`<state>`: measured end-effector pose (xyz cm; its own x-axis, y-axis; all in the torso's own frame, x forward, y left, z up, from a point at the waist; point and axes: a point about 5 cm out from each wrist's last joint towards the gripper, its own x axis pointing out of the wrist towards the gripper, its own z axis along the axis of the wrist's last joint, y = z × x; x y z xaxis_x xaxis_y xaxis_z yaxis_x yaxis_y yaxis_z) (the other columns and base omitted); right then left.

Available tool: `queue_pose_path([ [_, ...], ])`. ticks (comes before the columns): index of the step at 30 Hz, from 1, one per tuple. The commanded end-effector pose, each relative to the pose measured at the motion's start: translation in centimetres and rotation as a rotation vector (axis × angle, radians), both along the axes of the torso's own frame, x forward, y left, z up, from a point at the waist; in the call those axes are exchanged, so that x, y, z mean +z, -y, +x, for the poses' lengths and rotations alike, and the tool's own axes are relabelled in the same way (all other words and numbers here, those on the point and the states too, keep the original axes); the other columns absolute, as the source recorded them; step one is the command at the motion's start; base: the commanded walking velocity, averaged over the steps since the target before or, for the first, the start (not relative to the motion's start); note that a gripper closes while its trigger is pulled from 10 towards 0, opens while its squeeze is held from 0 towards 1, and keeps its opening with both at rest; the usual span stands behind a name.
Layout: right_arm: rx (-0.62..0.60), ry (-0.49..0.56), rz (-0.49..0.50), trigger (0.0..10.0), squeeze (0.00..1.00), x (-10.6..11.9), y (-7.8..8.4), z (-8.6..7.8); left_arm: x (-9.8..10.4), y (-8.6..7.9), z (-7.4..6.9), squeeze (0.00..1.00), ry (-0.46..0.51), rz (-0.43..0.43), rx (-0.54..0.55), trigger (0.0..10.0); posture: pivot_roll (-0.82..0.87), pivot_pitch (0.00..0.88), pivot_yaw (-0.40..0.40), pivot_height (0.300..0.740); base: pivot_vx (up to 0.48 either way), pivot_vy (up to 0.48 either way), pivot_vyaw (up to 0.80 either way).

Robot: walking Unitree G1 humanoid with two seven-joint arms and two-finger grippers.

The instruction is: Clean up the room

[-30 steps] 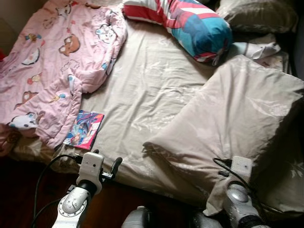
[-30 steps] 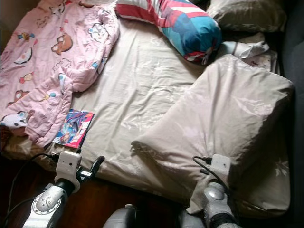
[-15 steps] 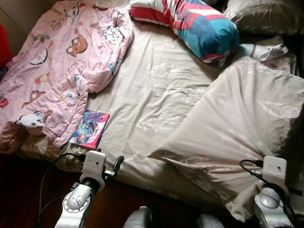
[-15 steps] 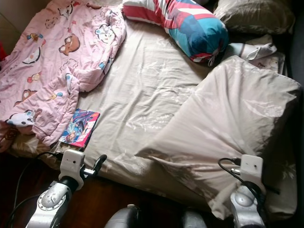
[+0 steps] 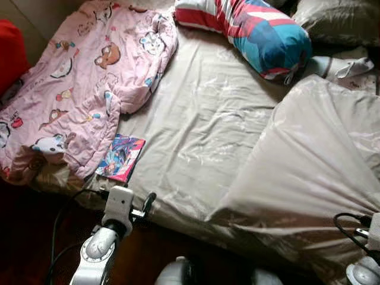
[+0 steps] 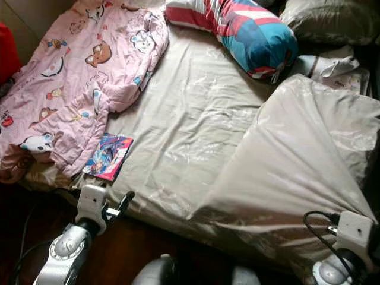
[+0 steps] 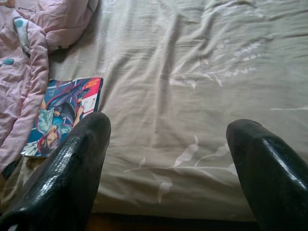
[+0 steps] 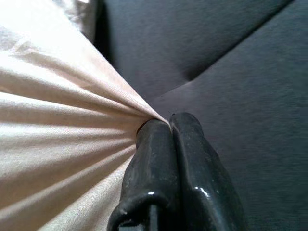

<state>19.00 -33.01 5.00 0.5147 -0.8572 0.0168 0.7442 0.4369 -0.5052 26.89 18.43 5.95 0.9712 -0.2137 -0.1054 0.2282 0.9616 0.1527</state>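
Note:
A large beige pillow (image 5: 314, 160) lies on the right side of the bed. My right gripper (image 8: 169, 126) is shut on a corner of its cover, and the cloth fans out taut from the fingertips. The right wrist (image 6: 350, 249) sits at the bed's near right corner. My left gripper (image 7: 166, 139) hangs open over the bed's front edge, close to a colourful comic book (image 5: 122, 157) lying on the beige sheet (image 5: 202, 124). A crumpled pink cartoon blanket (image 5: 77, 89) covers the bed's left side.
A striped red, white and blue bolster (image 5: 255, 29) lies at the head of the bed beside a dark grey pillow (image 5: 341, 21) and some white printed cloth (image 5: 341, 65). A red object (image 5: 10, 56) stands at far left. Dark wooden floor (image 5: 35, 237) runs below the bed edge.
My right gripper has pulled the pillow's corner toward the right and near side, stretching the cover flatter. The camera has shifted, so the whole scene has slid right. The left arm stays put.

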Motion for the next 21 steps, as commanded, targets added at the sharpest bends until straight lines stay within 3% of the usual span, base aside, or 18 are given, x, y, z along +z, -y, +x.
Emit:
queue_pose_path([
  [1, -0.157, 0.018, -0.051, 0.0, 0.0, 1.1, 2.5, -2.5, -1.0, -0.6, -0.7, 0.0, -0.037, 0.018, 0.012, 10.0, -0.08, 0.241, 0.162, 0.711, 0.0, 0.0, 0.0],
  [4, -0.199, 0.009, -0.073, 0.0, 0.0, 1.7, 3.3, -3.6, -1.1, -0.5, -0.7, 0.0, -0.036, 0.017, 0.01, 10.0, -0.08, 0.24, 0.161, 0.711, 0.0, 0.0, 0.0],
  [9, -0.312, 0.008, -0.161, 0.0, 0.0, 4.2, 6.8, -6.3, -1.1, -0.5, -0.7, 0.0, -0.037, 0.016, 0.01, 10.0, -0.09, 0.24, 0.163, 0.711, 0.0, 0.0, 0.0],
  [14, -0.335, 0.019, -0.175, 0.0, 0.0, 5.1, 7.9, -6.7, -1.2, -0.5, -0.7, 0.0, -0.037, 0.016, 0.007, 10.0, -0.1, 0.238, 0.163, 0.711, 0.0, 0.0, 0.0],
  [15, -0.3, 0.024, -0.102, 0.0, 0.0, 4.5, 7.7, -6.2, -1.3, -0.4, -0.7, 0.0, -0.039, 0.016, 0.005, 10.0, -0.1, 0.236, 0.163, 0.711, 0.0, 0.0, 0.0],
  [16, -0.285, 0.036, -0.044, 2.2, 0.0, 3.7, 7.3, -6.0, -1.3, -0.4, -0.7, 0.0, -0.04, 0.016, 0.005, 10.0, -0.1, 0.235, 0.162, 0.711, 0.0, 0.0, 0.0],
  [18, -0.273, 0.053, 0.02, 2.2, 0.0, 2.8, 6.8, -5.8, -1.3, -0.3, -0.7, 0.0, -0.04, 0.015, 0.004, 10.0, -0.09, 0.233, 0.16, 0.711, 0.0, 0.0, 0.0],
  [19, -0.261, 0.043, 0.063, 10.0, 0.0, 2.1, 6.4, -5.8, -1.3, -0.3, -0.7, 0.0, -0.041, 0.015, 0.003, 10.0, -0.09, 0.232, 0.161, 0.711, 0.0, 0.0, 0.0],
  [21, -0.248, 0.042, 0.168, 10.0, 0.0, 0.3, 5.4, -6.0, -1.4, -0.3, -0.7, 0.0, -0.043, 0.015, 0.002, 10.0, -0.09, 0.231, 0.161, 0.711, 0.0, 0.0, 0.0],
])
